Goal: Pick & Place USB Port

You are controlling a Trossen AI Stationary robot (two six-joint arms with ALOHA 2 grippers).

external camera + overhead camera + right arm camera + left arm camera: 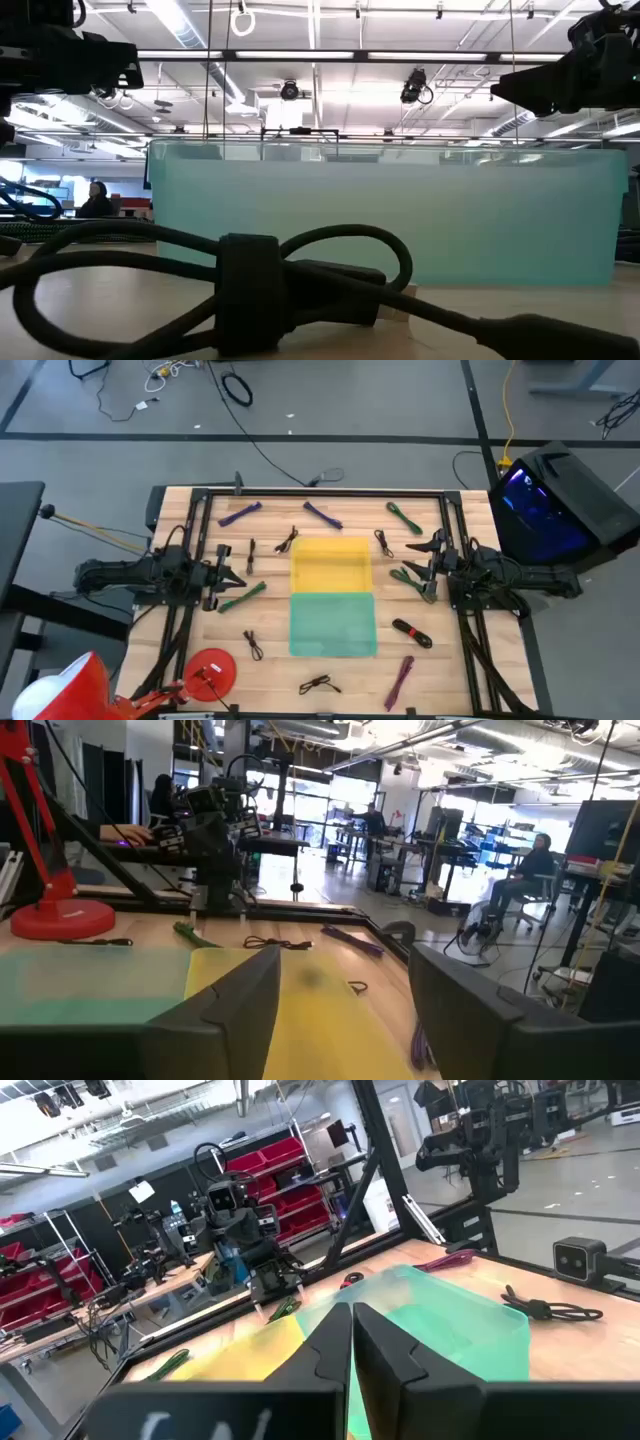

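1. Left gripper [236, 579] hovering at the tabletop's [440, 670] left side, fingers [385, 1345] pressed together, empty.
2. Right gripper [418, 568] at right, fingers [240, 995] spread apart, empty.
3. Black USB cable [412, 632] lying right of the green bin [333, 624].

High cam stares straight down over the whole desk [180, 510]; low cam sits at desk level, right behind a black cable [250, 290], facing the green bin [400, 215] both share.
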